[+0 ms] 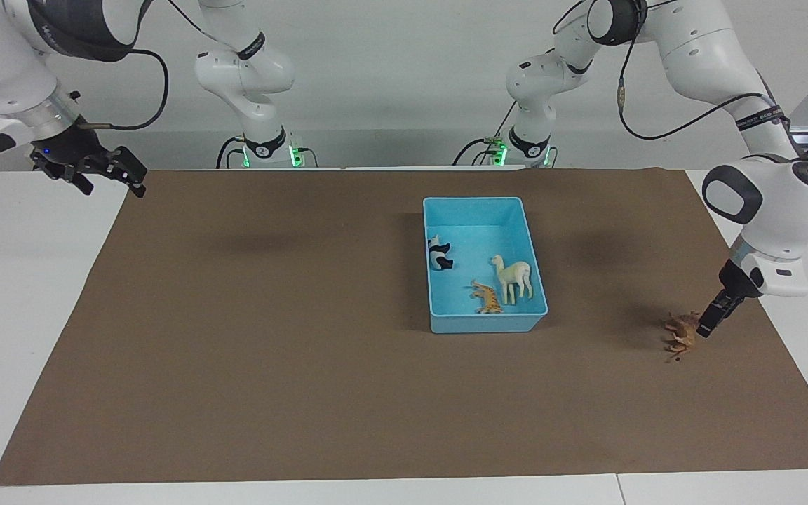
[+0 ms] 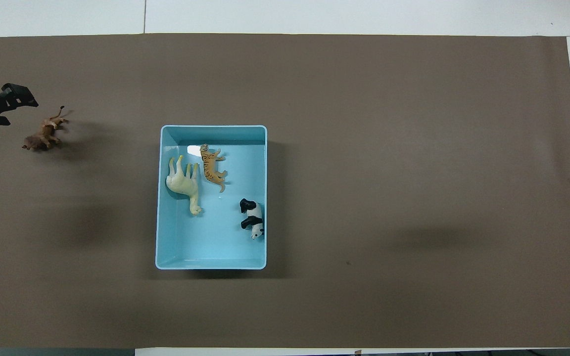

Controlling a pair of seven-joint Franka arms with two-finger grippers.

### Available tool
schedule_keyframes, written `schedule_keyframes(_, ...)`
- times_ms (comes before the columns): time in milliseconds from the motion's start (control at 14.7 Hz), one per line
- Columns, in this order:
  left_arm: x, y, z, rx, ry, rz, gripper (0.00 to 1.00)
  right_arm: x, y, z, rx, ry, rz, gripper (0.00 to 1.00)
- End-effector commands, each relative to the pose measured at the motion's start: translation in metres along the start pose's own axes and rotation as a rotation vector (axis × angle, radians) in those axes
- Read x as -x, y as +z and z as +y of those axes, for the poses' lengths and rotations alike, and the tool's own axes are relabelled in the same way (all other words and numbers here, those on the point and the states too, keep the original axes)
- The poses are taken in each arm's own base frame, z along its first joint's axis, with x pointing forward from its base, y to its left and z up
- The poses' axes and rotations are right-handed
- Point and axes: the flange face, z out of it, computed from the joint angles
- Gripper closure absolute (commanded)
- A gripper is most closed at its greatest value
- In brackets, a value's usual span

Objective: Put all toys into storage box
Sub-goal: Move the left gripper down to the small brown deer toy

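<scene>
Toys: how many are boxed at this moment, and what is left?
Three are in the box: panda, llama, tiger. The brown animal lies on the mat toward the left arm's end, with the left gripper low beside it, no grasp visible. The right gripper waits. Left: lift it and drop it in.
</scene>
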Motion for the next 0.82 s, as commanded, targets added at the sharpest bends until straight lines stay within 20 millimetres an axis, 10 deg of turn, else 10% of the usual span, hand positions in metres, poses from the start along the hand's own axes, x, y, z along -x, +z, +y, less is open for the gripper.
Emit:
schedule_keyframes(0,-0.012,0.0,-0.027,-0.011,0.187,0.017,0.16,0.032,-0.019,0.015,0.002,-0.068,-0.013,0.0)
schedule_keyframes(204,-0.017,0.002,-0.061,-0.052,0.42,0.024,0.16,0.056,-0.032,0.026,-0.014,-0.078,-0.039,0.0)
schedule_keyframes(747,0.001,0.026,-0.027,-0.041,0.487,0.018,0.0,0.038,-0.029,0.02,-0.008,-0.129,-0.068,0.0)
